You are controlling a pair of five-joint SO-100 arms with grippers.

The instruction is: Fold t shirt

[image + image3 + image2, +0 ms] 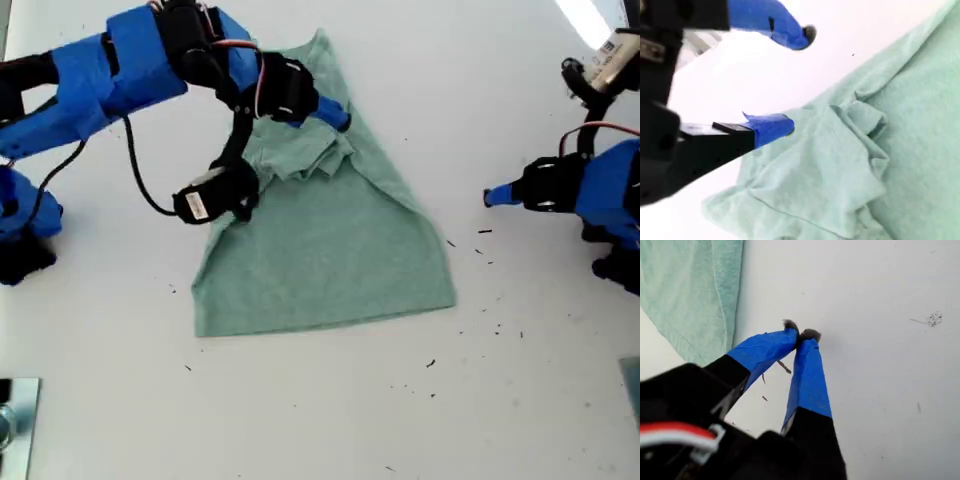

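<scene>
Pale green t shirt [330, 250] partly folded mid surface [300, 420], sleeves bunched near its top, upper edge hidden by an arm, my second end effector [790, 80] spread open just above the bunched cloth (grasping nothing), my first end effector [801, 335] clenched empty over bare surface at the exterior view's 3 o'clock

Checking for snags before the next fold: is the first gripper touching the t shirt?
Apart. In the first wrist view my first gripper is shut over bare white table, with the t shirt clear of its tips.
</scene>
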